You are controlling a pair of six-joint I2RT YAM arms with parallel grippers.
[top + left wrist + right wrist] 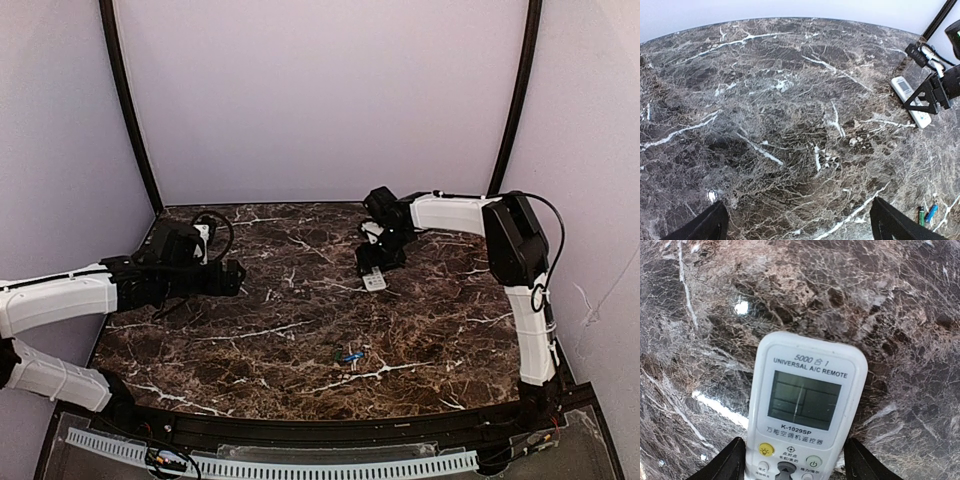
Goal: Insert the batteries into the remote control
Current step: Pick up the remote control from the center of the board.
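The remote control [805,405] lies face up on the marble table [300,330], white with a grey screen and buttons; it also shows in the top view [373,280] and the left wrist view [910,100]. My right gripper [795,462] straddles its button end, open: the left finger is against its side, the right finger a sliver off. From above, the right gripper [378,262] sits low over the remote. The batteries [352,356] lie together near the table's front, a blue one [931,212] beside a green-tipped one. My left gripper [797,220] hovers open and empty at the left [238,277].
Pale walls and two black curved poles [130,110] enclose the table at the back and sides. A black frame and a white perforated rail [300,465] run along the near edge, by the arm bases.
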